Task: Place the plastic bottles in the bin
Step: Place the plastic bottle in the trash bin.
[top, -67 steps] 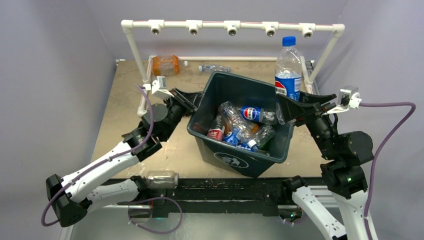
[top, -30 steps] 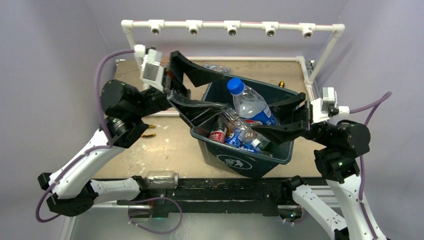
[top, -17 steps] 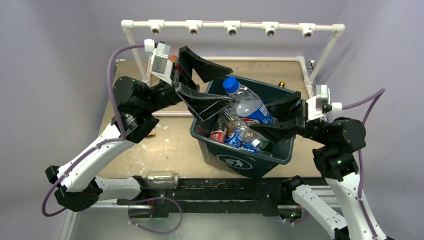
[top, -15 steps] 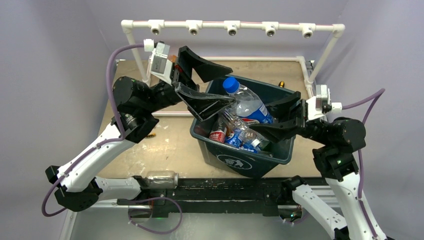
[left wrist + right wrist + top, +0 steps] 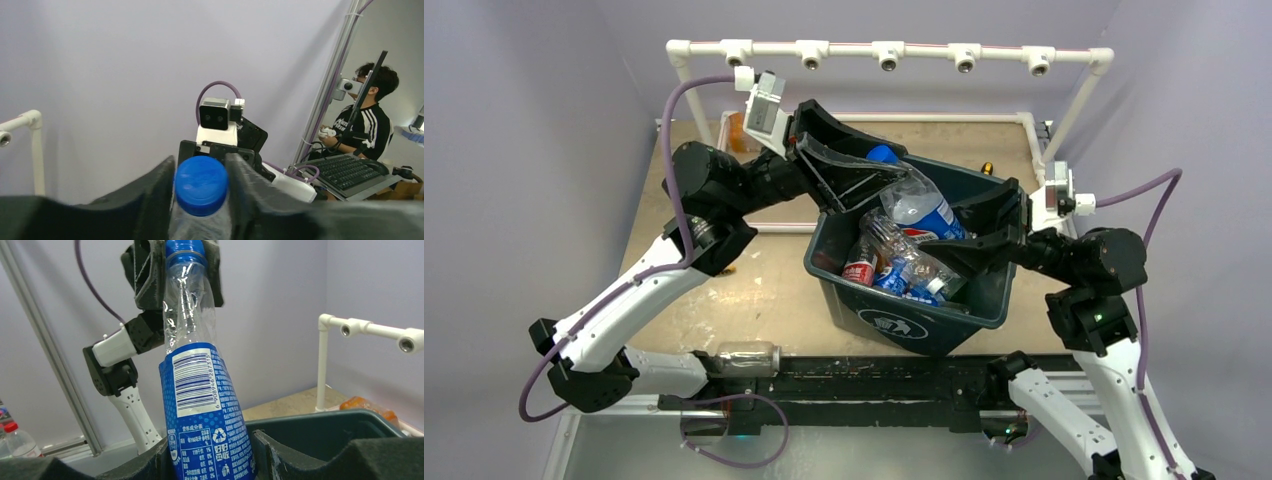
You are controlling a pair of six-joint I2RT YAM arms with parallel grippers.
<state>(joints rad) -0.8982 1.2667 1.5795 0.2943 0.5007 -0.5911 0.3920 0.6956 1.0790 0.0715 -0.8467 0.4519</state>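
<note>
From above, the clear, blue-labelled plastic bottle (image 5: 921, 208) hung over the dark green rectangular plastic bin (image 5: 904, 322), with the right pincer (image 5: 956, 236) clamped on its body. In the left wrist view, the left pincer (image 5: 201, 200) pinched its blue cap (image 5: 201, 186). In the right wrist view the bottle stood upright, so the 2 pincers would probably best let go together.

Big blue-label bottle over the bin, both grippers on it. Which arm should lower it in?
Right, likely. The right gripper holds the bottle by its labelled body, just above the bin. The left gripper only pinches the blue cap at the far end.
</note>
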